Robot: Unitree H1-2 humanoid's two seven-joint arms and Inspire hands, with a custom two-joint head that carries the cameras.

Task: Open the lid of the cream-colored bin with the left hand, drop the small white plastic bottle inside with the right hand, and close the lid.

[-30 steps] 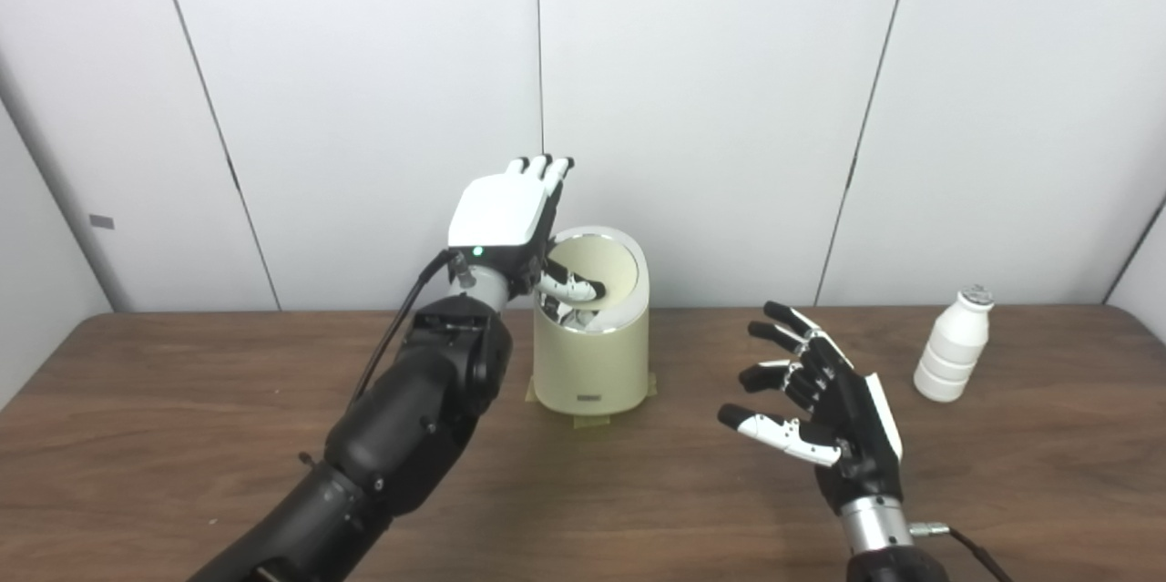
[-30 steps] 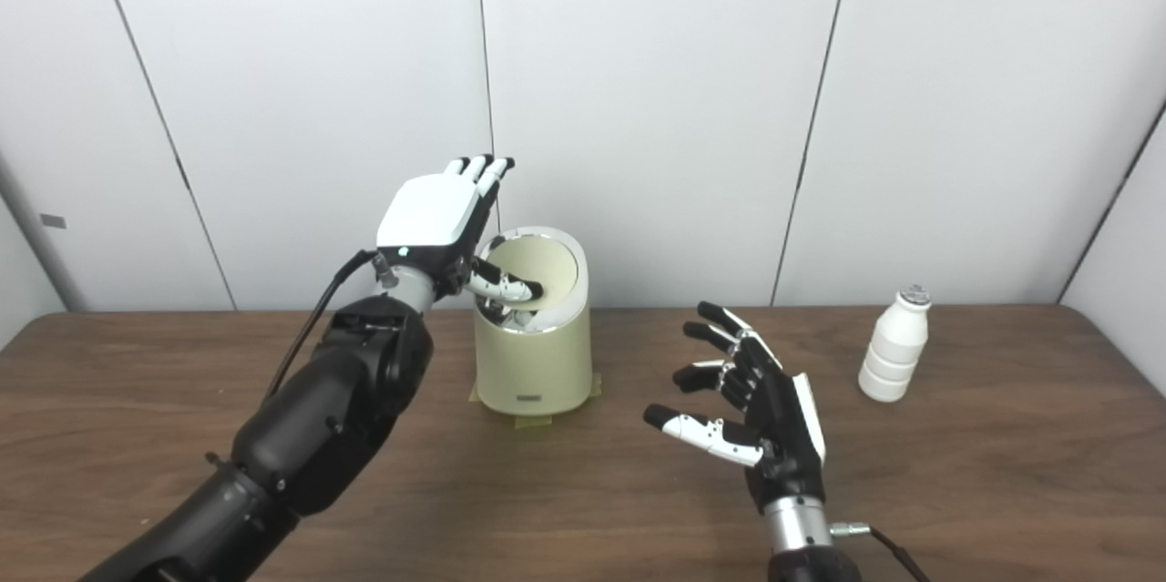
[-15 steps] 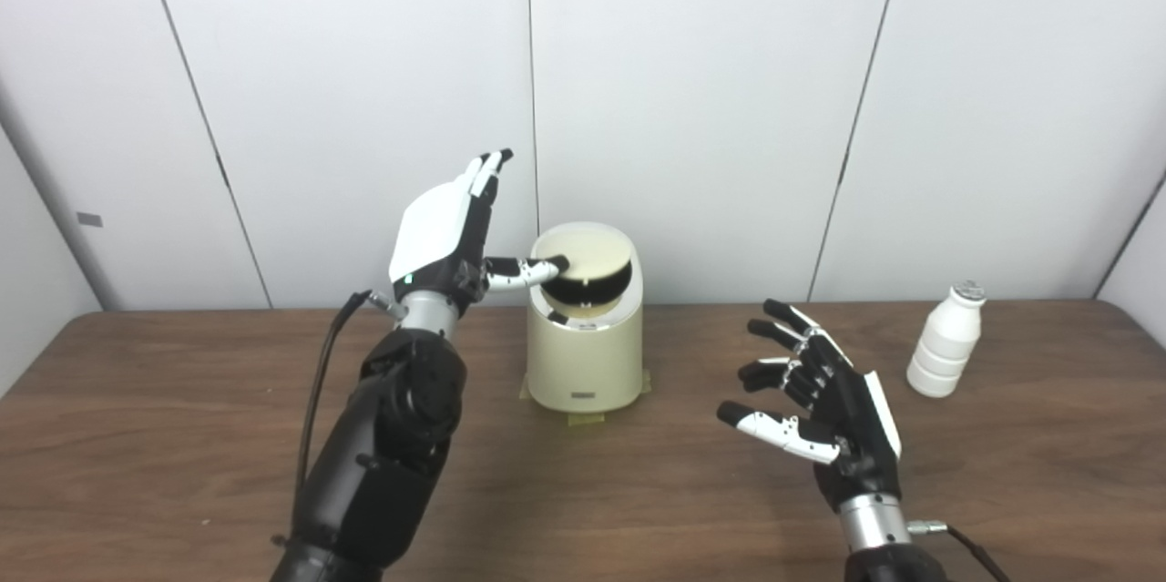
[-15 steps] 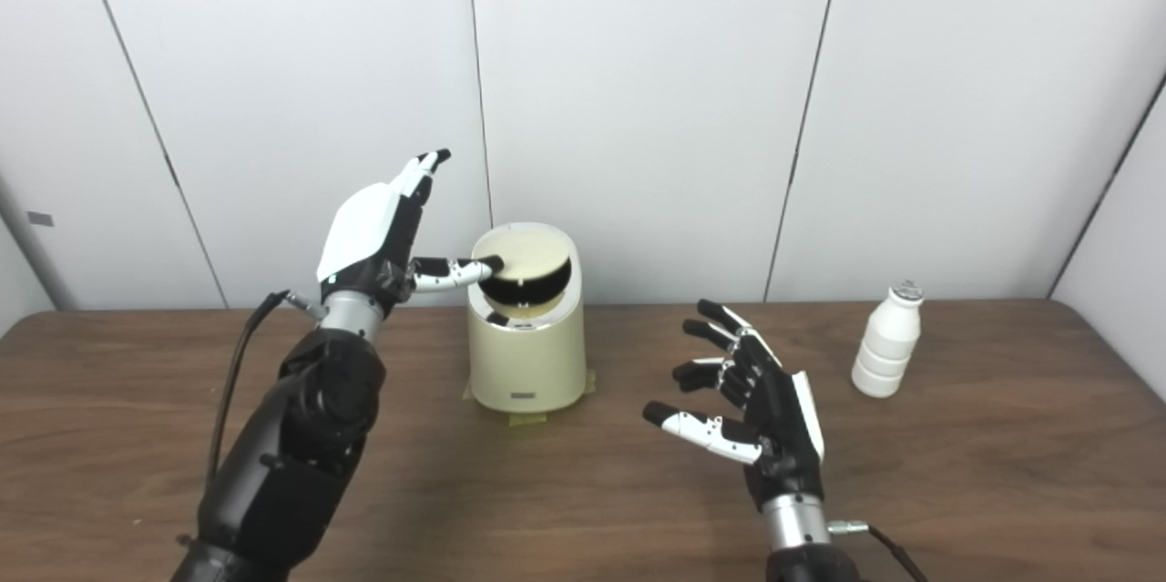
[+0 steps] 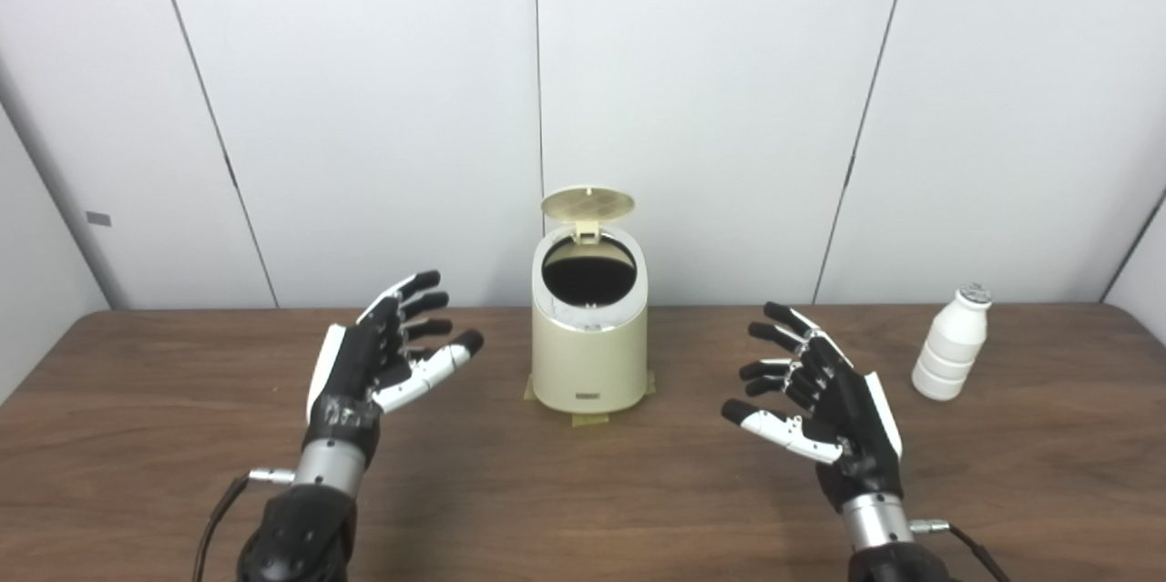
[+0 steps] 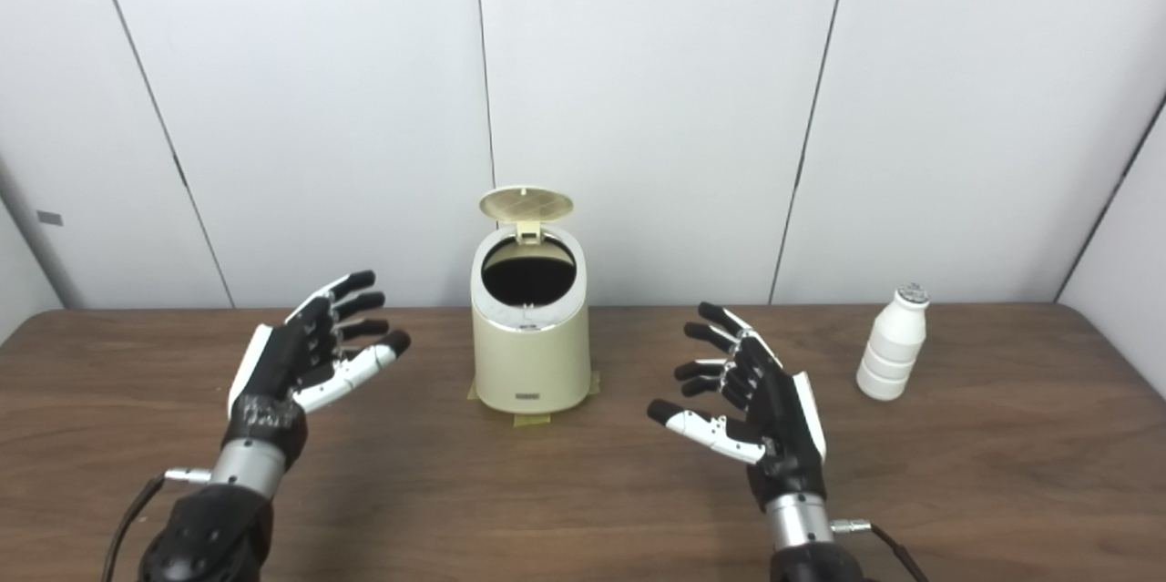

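The cream-colored bin [image 5: 590, 354] stands at the back middle of the table, its round lid [image 5: 588, 202] swung up behind a dark mouth. My left hand [image 5: 378, 363] hovers open to the bin's left, palm facing inward, holding nothing. To the bin's right, my right hand [image 5: 815, 400] is open too, fingers spread above the wood. The small white plastic bottle [image 5: 952, 345] stands upright at the far right, well clear of my right hand.
The brown wooden table [image 5: 583, 491] runs the full width of the view. Strips of tape [image 5: 590, 418] hold the bin's base down. White wall panels [image 5: 710, 90] rise straight behind the table's back edge.
The lid has swung fully up. My left hand came off the bin's top and moved back and to the left. The right hand stayed still.
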